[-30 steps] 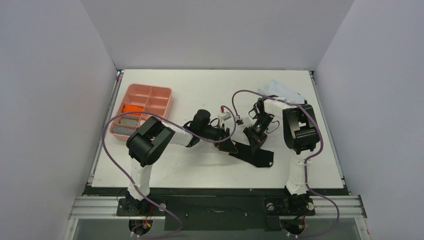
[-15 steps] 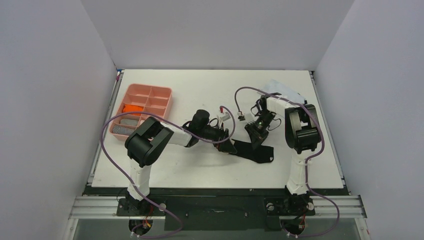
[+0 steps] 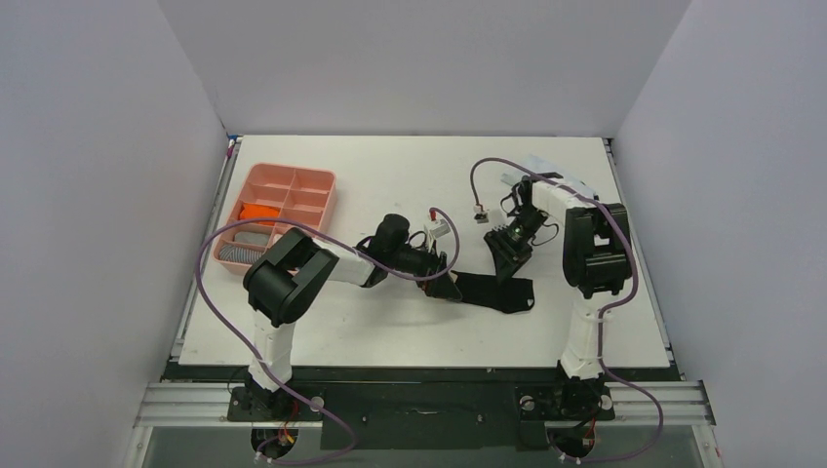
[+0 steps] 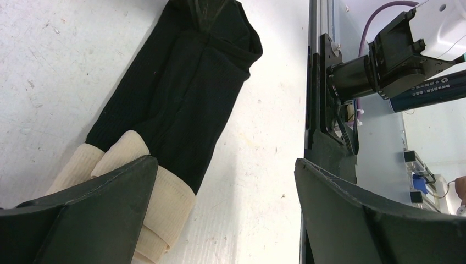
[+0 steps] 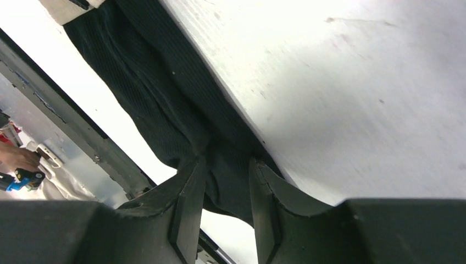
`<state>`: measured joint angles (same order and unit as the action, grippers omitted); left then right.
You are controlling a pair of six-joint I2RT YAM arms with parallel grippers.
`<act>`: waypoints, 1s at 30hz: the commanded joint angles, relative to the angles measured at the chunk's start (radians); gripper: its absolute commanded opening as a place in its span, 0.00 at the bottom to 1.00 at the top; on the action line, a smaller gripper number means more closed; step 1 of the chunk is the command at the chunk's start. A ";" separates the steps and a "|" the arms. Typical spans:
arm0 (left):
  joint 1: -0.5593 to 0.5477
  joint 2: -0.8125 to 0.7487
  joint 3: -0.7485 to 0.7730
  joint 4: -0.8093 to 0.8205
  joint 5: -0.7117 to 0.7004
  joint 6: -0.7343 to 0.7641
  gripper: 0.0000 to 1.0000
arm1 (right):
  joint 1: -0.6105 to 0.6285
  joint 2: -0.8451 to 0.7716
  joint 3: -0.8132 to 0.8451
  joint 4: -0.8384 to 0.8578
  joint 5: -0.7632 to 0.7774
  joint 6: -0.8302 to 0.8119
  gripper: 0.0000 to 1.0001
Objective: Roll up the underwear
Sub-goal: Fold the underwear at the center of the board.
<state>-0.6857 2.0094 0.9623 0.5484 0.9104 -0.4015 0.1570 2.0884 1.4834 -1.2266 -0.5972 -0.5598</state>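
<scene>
Black underwear (image 3: 495, 291) lies flat on the tabletop (image 3: 371, 175), a bit right of centre and closer to the near edge than the far one. It is folded lengthwise into a long narrow strip. The beige waistband (image 4: 165, 203) is at the end toward my left arm.

My left pincer (image 4: 223, 165) is spread wide and holds nothing. One finger sits right at the waistband end, the other is over bare table, well apart from the cloth. My right pincer (image 5: 226, 165) is slightly open and opening, just over the all-black part of the strip, with no cloth gripped between the fingers.

Progress, as I judge it: the lengthwise fold is done and the roll itself has not started, since no turn of cloth shows at either end. What is left for this piece is to roll the strip end to end, probably from the waistband, while the far end is kept taut, then put it away.

Orange underwear (image 3: 258, 210) sits as a small bundle in a compartment of the pink tray (image 3: 290, 169) by the left edge, toward the far left corner. It looks finished, but I can't tell from this far whether it is actually rolled.
</scene>
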 commanded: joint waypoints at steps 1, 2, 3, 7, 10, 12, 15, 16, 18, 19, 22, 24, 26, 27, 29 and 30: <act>-0.002 0.005 -0.009 -0.117 -0.078 0.019 0.98 | -0.042 -0.062 0.057 -0.045 0.005 -0.037 0.32; -0.003 0.003 -0.010 -0.114 -0.082 0.012 0.98 | -0.045 -0.066 0.059 -0.058 0.003 -0.042 0.33; -0.002 0.002 -0.011 -0.107 -0.084 0.009 0.98 | -0.050 -0.069 0.063 -0.063 -0.001 -0.052 0.33; -0.002 -0.007 -0.018 -0.083 -0.095 -0.021 0.97 | -0.054 -0.103 0.054 -0.089 -0.015 -0.069 0.33; -0.002 -0.021 -0.017 -0.064 -0.091 -0.042 0.97 | -0.050 -0.158 0.019 -0.095 -0.030 -0.087 0.33; -0.001 -0.032 -0.015 -0.055 -0.089 -0.047 0.97 | -0.043 -0.195 -0.022 -0.096 -0.026 -0.103 0.33; 0.001 -0.048 -0.009 -0.056 -0.081 -0.044 0.97 | -0.038 -0.243 -0.106 -0.077 0.002 -0.116 0.32; 0.001 -0.055 -0.007 -0.064 -0.080 -0.043 0.97 | -0.038 -0.263 -0.122 -0.071 0.020 -0.118 0.32; 0.003 -0.064 -0.005 -0.072 -0.073 -0.041 0.97 | -0.037 -0.284 -0.186 -0.045 0.051 -0.112 0.32; 0.005 -0.068 -0.007 -0.073 -0.073 -0.037 0.97 | -0.036 -0.289 -0.200 -0.026 0.062 -0.108 0.32; 0.005 -0.088 -0.016 -0.080 -0.069 -0.024 0.97 | -0.029 -0.299 -0.261 0.015 0.109 -0.085 0.32; 0.005 -0.101 -0.024 -0.079 -0.058 -0.013 0.97 | -0.027 -0.292 -0.279 0.051 0.129 -0.060 0.31; 0.005 -0.114 -0.032 -0.070 -0.045 0.000 0.97 | -0.026 -0.272 -0.276 0.072 0.138 -0.047 0.30; 0.005 -0.121 -0.038 -0.064 -0.033 0.003 0.97 | -0.026 -0.259 -0.274 0.081 0.139 -0.038 0.30; 0.007 -0.131 -0.040 -0.050 -0.011 0.007 0.97 | -0.023 -0.238 -0.263 0.095 0.141 -0.025 0.30; 0.007 -0.134 -0.041 -0.046 -0.004 0.008 0.97 | -0.022 -0.230 -0.255 0.099 0.143 -0.020 0.30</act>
<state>-0.6853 1.9396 0.9276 0.4889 0.8585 -0.4236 0.1261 1.8355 1.1999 -1.1881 -0.4831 -0.6140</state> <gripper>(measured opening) 0.968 0.305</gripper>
